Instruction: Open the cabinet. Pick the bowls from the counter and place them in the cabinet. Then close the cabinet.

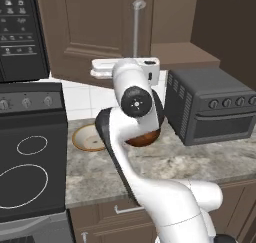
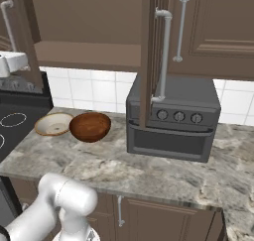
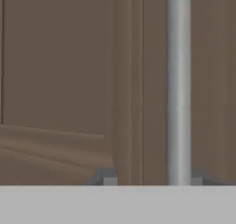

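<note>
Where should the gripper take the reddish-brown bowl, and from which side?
Pinch the rim of the reddish-brown bowl on its front side, nearest the robot, coming straight down with one finger inside. It stands upright, mouth up, and the tan bowl sits close beside it, so that side is likely cramped.

**Kitchen around my workplace**

In front of me runs a white tiled wall (image 2: 94, 91). A black toaster oven (image 2: 173, 121) with four knobs stands at my right. To my left lies a black stovetop (image 1: 30, 167) with white ring marks, a dark control panel (image 1: 20, 32) above it. Below are brown drawers (image 2: 158, 215) with silver handles.
</note>
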